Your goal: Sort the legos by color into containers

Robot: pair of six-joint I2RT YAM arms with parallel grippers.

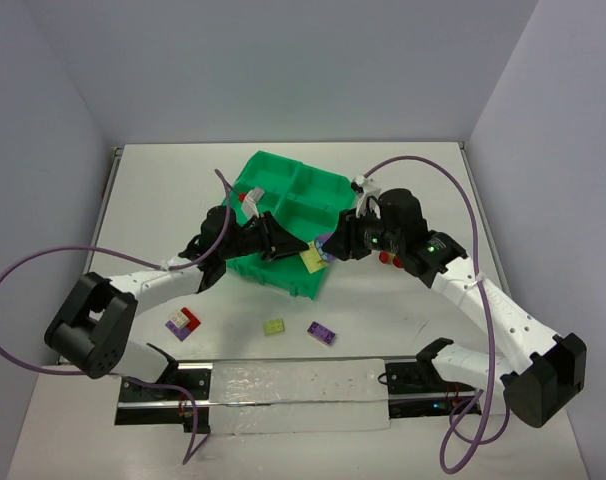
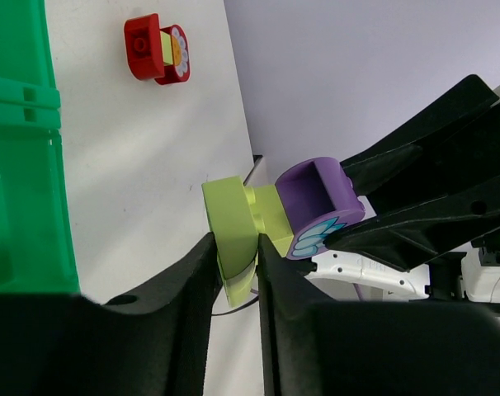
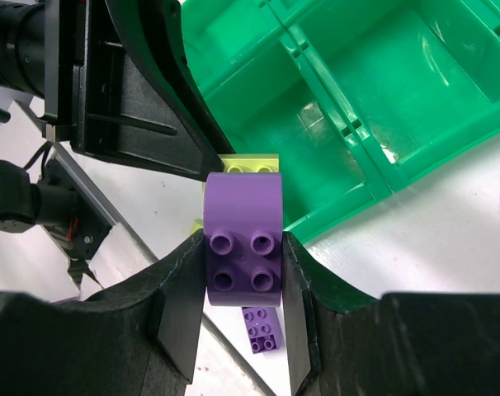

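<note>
The green tray (image 1: pixel 283 200) sits mid-table, its compartments bare where they show. Both grippers meet just off its front right corner. My left gripper (image 1: pixel 295 250) is shut on a yellow-green brick (image 2: pixel 233 206). My right gripper (image 1: pixel 335 245) is shut on a rounded purple brick (image 3: pixel 243 206), which is joined to the yellow-green one (image 3: pixel 250 164). They hold the pair between them above the table. In the left wrist view the purple brick (image 2: pixel 320 202) shows a blue petal print. Loose on the table lie a yellow brick (image 1: pixel 274 327), a purple brick (image 1: pixel 321 333) and a purple-and-red stack (image 1: pixel 183 321).
A red brick stuck to a yellow piece (image 2: pixel 155 48) lies on the white table beyond the tray wall (image 2: pixel 19 148). The loose purple brick (image 3: pixel 262 327) lies below my right gripper (image 3: pixel 243 272). Purple cables loop over both sides. A metal rail (image 1: pixel 283 385) runs along the near edge.
</note>
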